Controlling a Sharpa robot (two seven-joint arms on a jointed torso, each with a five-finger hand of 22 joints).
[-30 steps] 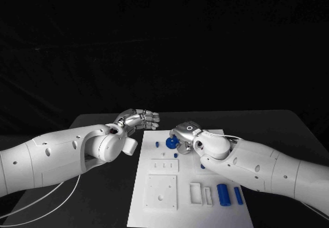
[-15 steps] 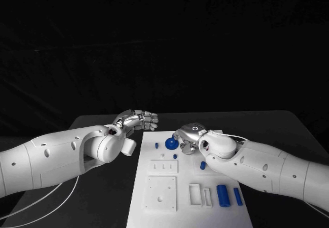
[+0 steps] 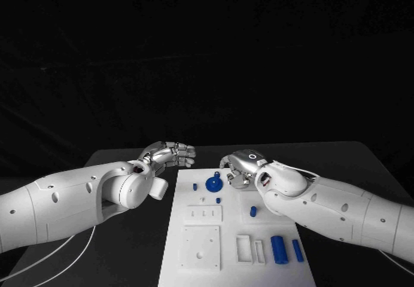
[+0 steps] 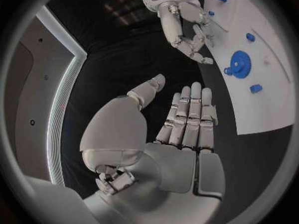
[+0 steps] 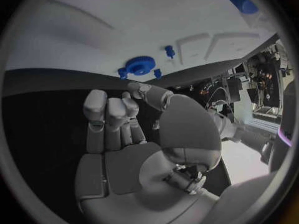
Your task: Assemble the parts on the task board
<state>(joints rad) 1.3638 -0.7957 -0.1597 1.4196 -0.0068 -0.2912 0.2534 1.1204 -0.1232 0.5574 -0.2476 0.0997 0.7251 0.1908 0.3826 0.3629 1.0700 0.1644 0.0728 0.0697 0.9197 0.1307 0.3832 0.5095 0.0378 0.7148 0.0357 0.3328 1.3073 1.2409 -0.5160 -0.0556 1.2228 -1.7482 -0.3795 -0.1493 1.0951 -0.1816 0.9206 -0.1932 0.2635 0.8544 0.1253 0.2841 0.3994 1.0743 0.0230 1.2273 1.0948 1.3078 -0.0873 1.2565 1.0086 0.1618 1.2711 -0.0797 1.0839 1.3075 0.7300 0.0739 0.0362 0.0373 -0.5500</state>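
left hand (image 3: pixel 173 153): hovering beside task board (image 3: pixel 200 272), fingers apart, holding nothing | right hand (image 3: pixel 239 167): curling empty beside blue gear (image 3: pixel 213 183)

Right hand (image 3: pixel 239 168) has let go of the blue gear (image 3: pixel 213 182) and lifted off toward 2 o'clock, empty. Gear now sits exposed on the task board (image 3: pixel 231 251), at the hand's 7 o'clock.

One white task board (image 3: pixel 228 239) lay on one black table (image 3: pixel 345 161). On it were one blue gear (image 3: pixel 213 183) and several blue cylinders (image 3: pixel 279 248). Two hands (image 3: pixel 173 154) were present.
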